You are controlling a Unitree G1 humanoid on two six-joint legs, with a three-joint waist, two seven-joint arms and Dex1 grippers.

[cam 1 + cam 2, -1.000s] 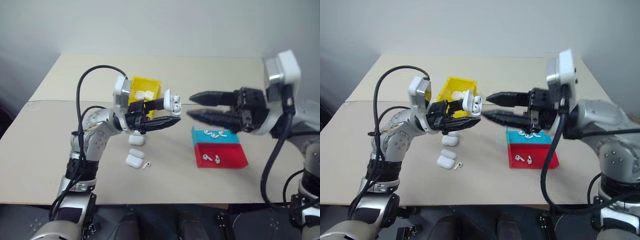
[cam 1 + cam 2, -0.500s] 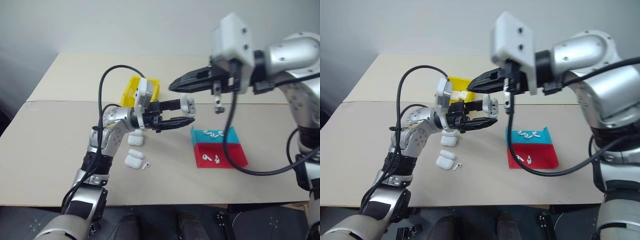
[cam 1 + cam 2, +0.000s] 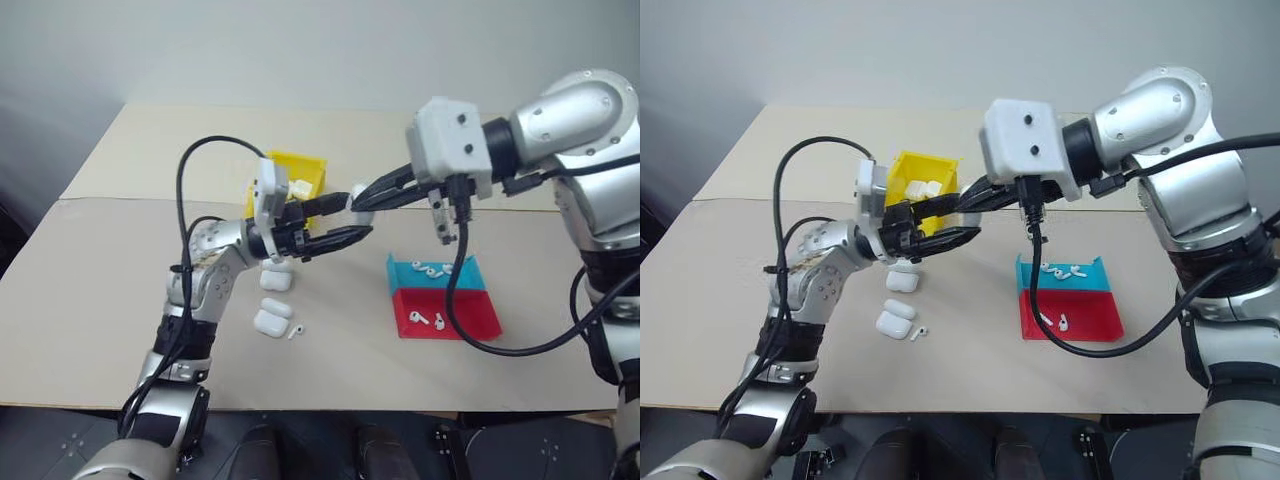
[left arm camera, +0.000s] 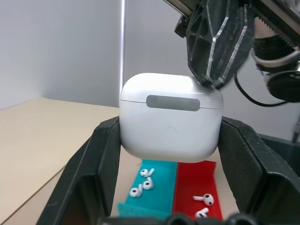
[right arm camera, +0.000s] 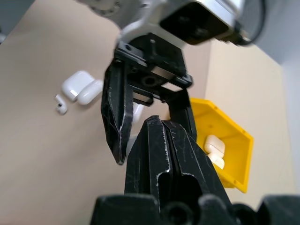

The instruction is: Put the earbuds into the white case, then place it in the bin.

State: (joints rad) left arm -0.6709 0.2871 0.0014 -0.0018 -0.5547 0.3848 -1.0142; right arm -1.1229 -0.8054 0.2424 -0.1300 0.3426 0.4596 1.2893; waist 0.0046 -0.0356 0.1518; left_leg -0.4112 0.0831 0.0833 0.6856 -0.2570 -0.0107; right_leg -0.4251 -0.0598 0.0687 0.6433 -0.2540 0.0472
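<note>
We've got the white case [image 4: 170, 116] pinched in the left pincer [image 3: 340, 220] above the worktop [image 3: 100, 260] so the right pincer [image 3: 372, 197], pressed together, can push its lid shut, probably.

My right gripper [image 3: 358, 198], open a second ago and just right of the white case [image 4: 170, 116], has closed and swung left; its tips now press the lid, which has gone from open to shut.
</note>
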